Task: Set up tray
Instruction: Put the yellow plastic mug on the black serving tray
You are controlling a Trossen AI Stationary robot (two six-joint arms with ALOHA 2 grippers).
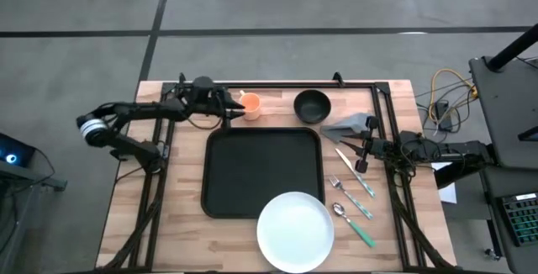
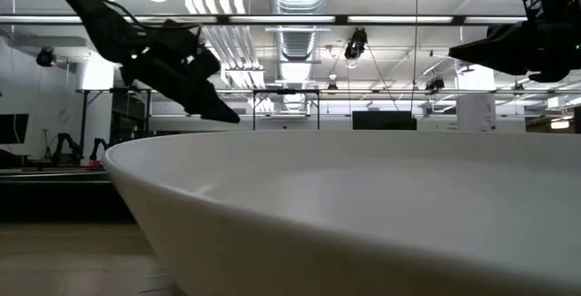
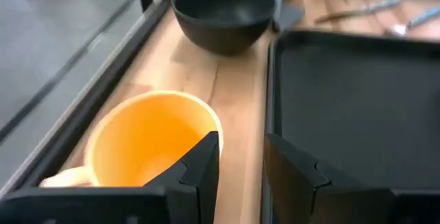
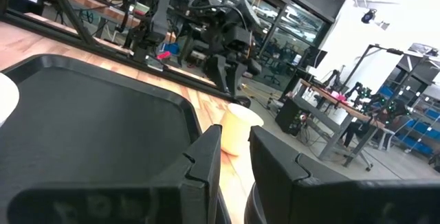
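A round white plate (image 1: 295, 231) is seen nearest the front edge of the wooden table (image 1: 181, 223), its rim overlapping the front right corner of the tray (image 1: 262, 171), which lies flat and bare at the middle of the table. Just to the right of the tray, a spoon (image 1: 351, 223), a fork (image 1: 350, 196) and a knife (image 1: 356, 172) with green handles are laid side by side on the wood. Above the knife the right gripper (image 1: 364, 150) is held, its fingers (image 4: 275, 165) parted by a narrow gap with nothing between them. Behind it a folded grey cloth (image 1: 351, 124) is found near the right frame rail. At the back, a small black bowl (image 1: 312, 106) is placed beyond the tray's far right corner, and an orange cup (image 1: 250, 104) stands to its left. The left gripper (image 1: 238, 111) is poised just beside the cup, its fingers (image 3: 199, 172) slightly apart and closed on nothing, one at the cup's rim; contact cannot be told
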